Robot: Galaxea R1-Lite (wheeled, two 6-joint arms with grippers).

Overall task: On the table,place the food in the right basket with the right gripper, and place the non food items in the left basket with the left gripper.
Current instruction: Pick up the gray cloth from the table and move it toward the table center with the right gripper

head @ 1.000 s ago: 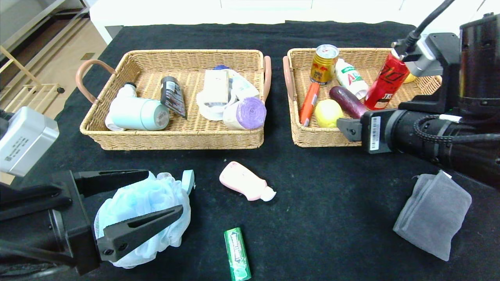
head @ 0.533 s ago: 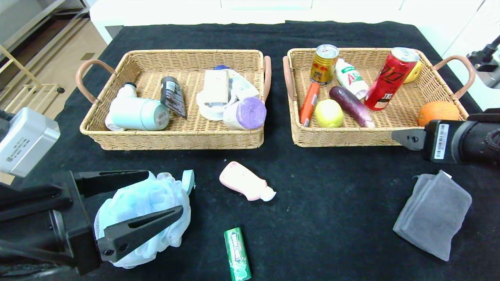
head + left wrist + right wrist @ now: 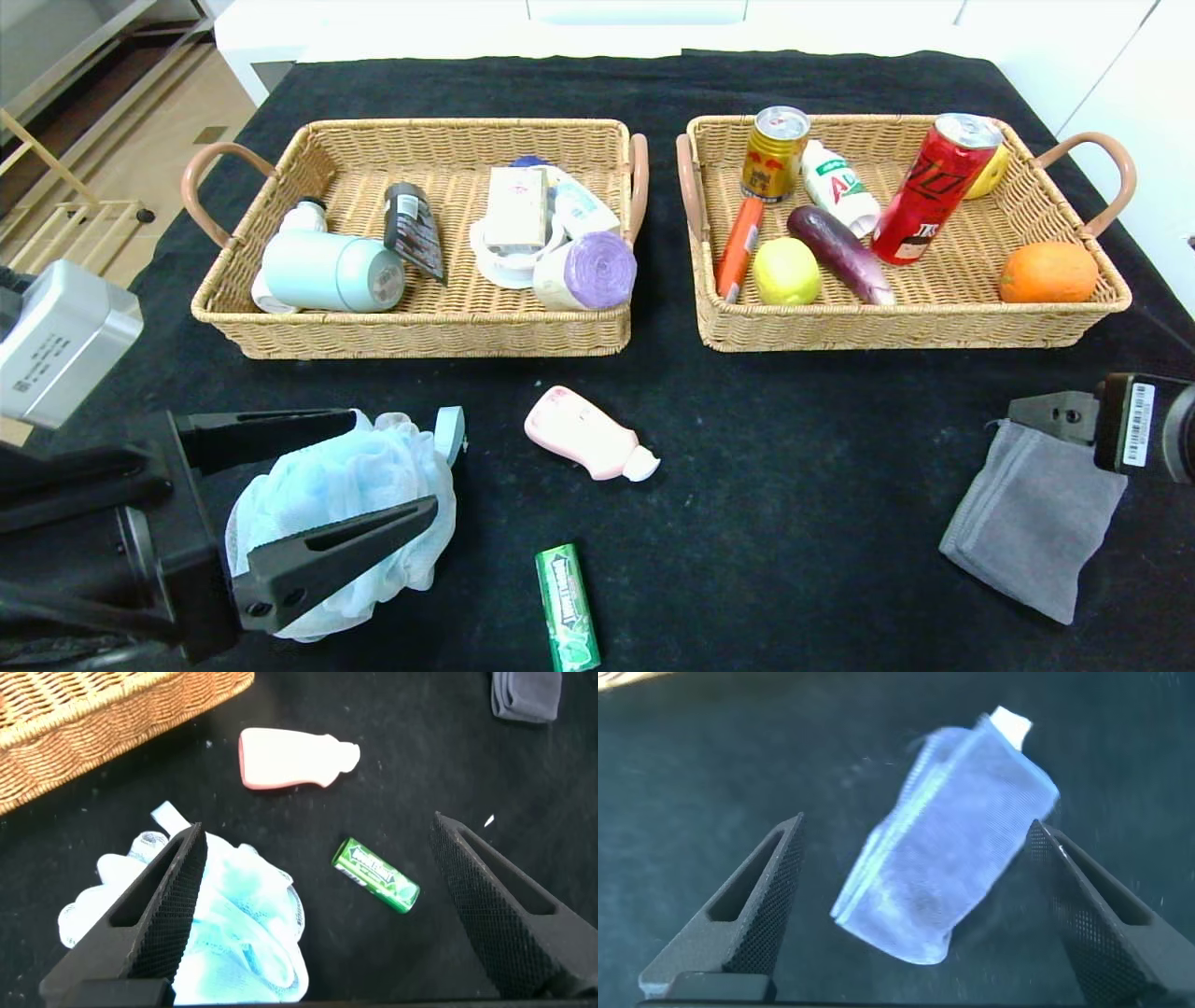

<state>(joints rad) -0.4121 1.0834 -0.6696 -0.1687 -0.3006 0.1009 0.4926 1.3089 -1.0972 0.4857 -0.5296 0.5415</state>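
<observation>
Black cloth is covering the table [image 3: 803, 467], with two wicker baskets sitting side by side toward its far edge. Near the front left corner the blue pouf [image 3: 341, 523] is lying between the wide-open fingers of the left gripper [image 3: 378, 467], which is hanging over it without closing. The pink bottle [image 3: 588, 434] is lying on its side near the table's middle, just in front of the left basket [image 3: 420, 327], and the green gum pack [image 3: 567, 621] is lying at the front edge, apart from both. The grey towel [image 3: 1032, 513] is lying folded near the front right corner, with the right gripper [image 3: 915, 873] hovering above it, fingers spread open on either side. The bag roll [image 3: 588, 271] is resting in the left basket's front right corner. The lemon [image 3: 786, 271] and sausage [image 3: 738, 247] are lying side by side in the right basket [image 3: 896, 322], the sausage against its left wall.
</observation>
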